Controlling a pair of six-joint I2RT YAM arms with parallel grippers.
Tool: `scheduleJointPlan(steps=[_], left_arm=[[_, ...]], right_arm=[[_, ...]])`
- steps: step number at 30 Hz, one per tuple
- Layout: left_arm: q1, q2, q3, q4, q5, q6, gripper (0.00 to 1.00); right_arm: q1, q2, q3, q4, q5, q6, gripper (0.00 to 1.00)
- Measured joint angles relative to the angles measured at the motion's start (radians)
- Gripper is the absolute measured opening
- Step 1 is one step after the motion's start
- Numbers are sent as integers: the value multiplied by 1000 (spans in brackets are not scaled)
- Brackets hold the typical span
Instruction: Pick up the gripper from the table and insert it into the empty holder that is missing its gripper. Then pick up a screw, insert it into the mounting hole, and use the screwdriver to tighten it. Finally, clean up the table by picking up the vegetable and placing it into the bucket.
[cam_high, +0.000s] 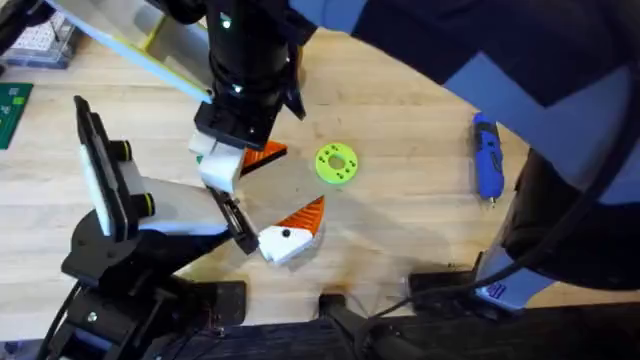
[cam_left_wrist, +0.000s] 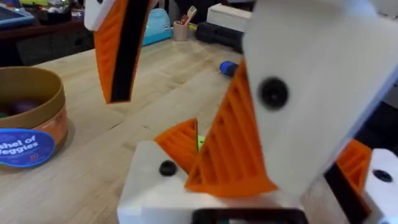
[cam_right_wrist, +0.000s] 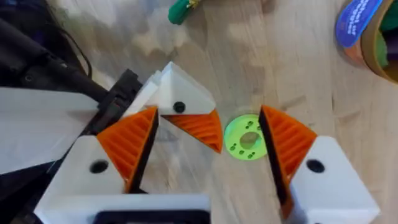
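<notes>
Closest, dark and blurred under the overhead camera, the right arm sweeps in across the upper right. Its right gripper (cam_high: 245, 160) hangs low over the table (cam_high: 420, 230) with its two orange ribbed pads (cam_right_wrist: 286, 146) spread well apart, gripping nothing.

A tan bucket (cam_left_wrist: 37, 118) with a blue veggies label stands off to one side, with something dark and purplish inside that I can't make out.

Just beside the right gripper lies a lime-green disc (cam_high: 335, 163) with holes. The blue screwdriver (cam_high: 486, 155) lies well apart, towards the right edge.

The gripper finger (cam_high: 290, 235) is fitted on the left gripper in front of the disc, its white blocky base with one dark hole and its orange ribbed tip pointing towards the disc. Whether that pincer is apart or together, I can't tell.
</notes>
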Motion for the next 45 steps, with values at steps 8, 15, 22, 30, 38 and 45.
scheduleJointPlan(steps=[8,15,22,30,38,45], left_arm=[[0,0,0,0,3,1,992],[0,0,0,3,-22,4,992],[0,0,0,3,-34,4,992],[0,0,0,3,-44,5,992],[0,0,0,3,-46,58,992],[0,0,0,3,-46,73,992]], right_arm=[[8,-7,11,-55,-11,-9,995],[1,-59,11,-111,-45,-37,995],[-56,-113,12,-185,-55,-55,995],[-75,-114,12,-189,-55,-56,995],[-75,-114,12,-185,-76,-57,995],[-75,-114,12,-186,-85,-63,995]])
